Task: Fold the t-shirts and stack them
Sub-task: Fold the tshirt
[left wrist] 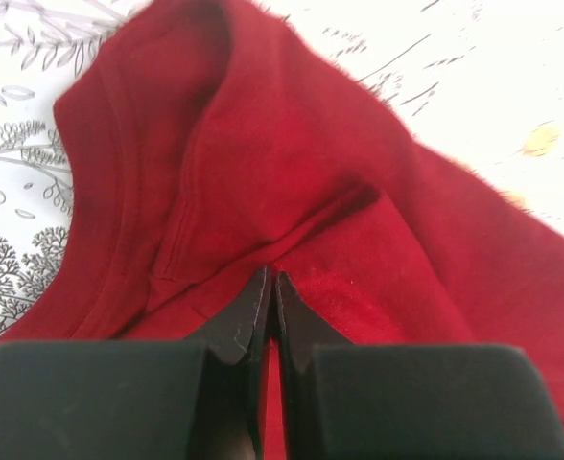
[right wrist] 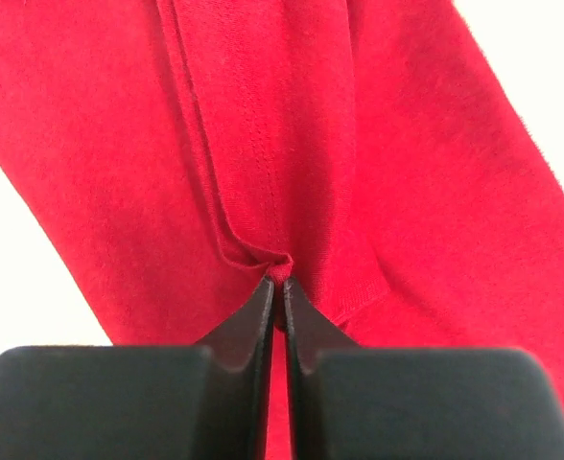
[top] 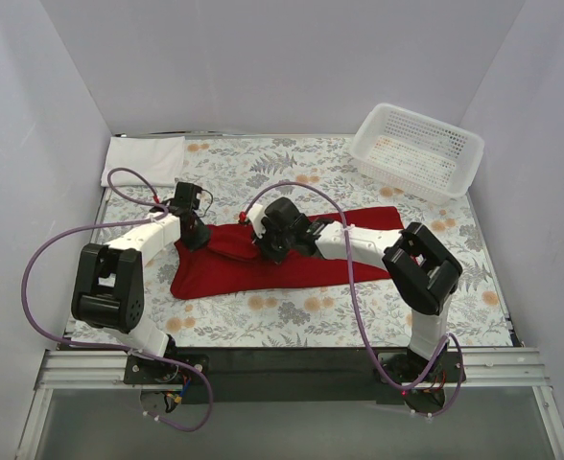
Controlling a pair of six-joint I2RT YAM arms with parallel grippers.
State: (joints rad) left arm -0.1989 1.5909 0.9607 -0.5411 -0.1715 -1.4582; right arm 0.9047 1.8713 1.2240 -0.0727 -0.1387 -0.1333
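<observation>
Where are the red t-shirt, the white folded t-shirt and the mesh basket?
red t-shirt [top: 263,273]: top view, flat near part.
white folded t-shirt [top: 143,158]: top view, its middle.
mesh basket [top: 402,172]: top view, near wall.

1 red t-shirt [top: 263,273], 1 white folded t-shirt [top: 143,158], 1 mesh basket [top: 402,175], 2 arms: left arm [top: 109,283], right arm [top: 421,264].

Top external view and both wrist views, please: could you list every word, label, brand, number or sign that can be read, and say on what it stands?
None: no readable text in any view.
red t-shirt: plain, no print or tag showing.
folded white t-shirt: plain.
mesh basket: no label; coloured specks inside too small to tell.
tablecloth: floral pattern only, no lettering.
</observation>
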